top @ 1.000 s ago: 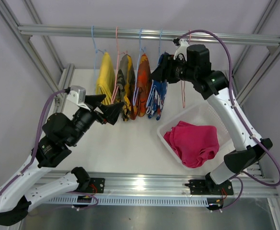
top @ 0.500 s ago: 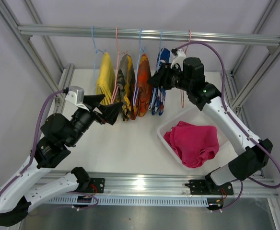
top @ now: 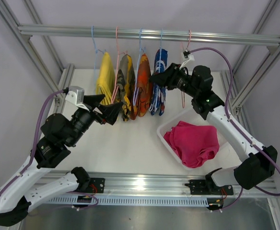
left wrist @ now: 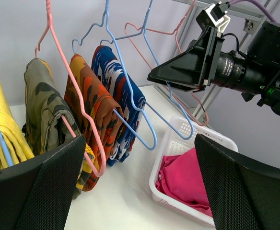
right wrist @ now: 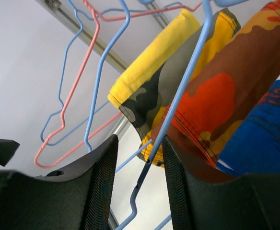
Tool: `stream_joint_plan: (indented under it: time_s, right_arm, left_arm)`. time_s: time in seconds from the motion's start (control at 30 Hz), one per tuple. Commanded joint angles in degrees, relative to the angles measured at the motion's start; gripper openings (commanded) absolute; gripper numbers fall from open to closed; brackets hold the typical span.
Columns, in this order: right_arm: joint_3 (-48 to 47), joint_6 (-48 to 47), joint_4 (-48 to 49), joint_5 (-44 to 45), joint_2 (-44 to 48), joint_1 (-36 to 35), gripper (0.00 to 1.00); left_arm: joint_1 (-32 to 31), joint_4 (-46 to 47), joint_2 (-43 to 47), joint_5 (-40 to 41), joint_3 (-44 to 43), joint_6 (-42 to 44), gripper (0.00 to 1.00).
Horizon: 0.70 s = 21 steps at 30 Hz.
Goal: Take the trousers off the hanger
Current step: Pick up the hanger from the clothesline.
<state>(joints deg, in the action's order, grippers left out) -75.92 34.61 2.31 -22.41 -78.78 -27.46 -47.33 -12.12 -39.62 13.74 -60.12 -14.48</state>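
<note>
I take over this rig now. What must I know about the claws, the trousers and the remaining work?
Left claw: open wide, empty, facing the hanging row.
Right claw: open, beside the blue-and-white patterned cloth trousers; a thin blue wire hanger passes between its fingers.
Done: plain magenta pink cloth trousers lie in the white plastic basket; one pink wire hanger hangs bare.
Left: plain yellow trousers, yellow-brown camouflage trousers, orange-red patterned trousers and the blue-and-white pair, all on hangers.
</note>
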Motion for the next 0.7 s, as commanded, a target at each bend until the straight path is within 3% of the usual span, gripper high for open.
stream_joint_plan:
  time_s: [0.0,0.07,0.17,0.4,0.67]
  right_arm:
    - [1.3,3.6,8.3,-1.8,1.5,0.8,0.47]
    - [1.6,4.1,9.3,-1.9,1.4,1.2,0.45]
    - [2.2,5.1,10.3,-1.9,0.9,1.7,0.35]
    - [4.2,8.1,14.8,-2.6,0.6,2.5,0.0]
    - [1.9,8.1,15.7,-3.3,1.1,2.3,0.0]
  left_arm:
    - [0.6,1.4,0.4,-0.4,-0.4,0.8,0.99]
    - [0.6,1.4,0.4,-0.5,-0.4,0.9,0.99]
    - [0.6,1.3,0.3,-0.6,-0.4,0.8,1.0]
    - [0.6,1.3,0.3,-1.0,-0.4,0.9,0.99]
    - [0.6,1.4,0.3,-1.3,-0.4,1.1,0.99]
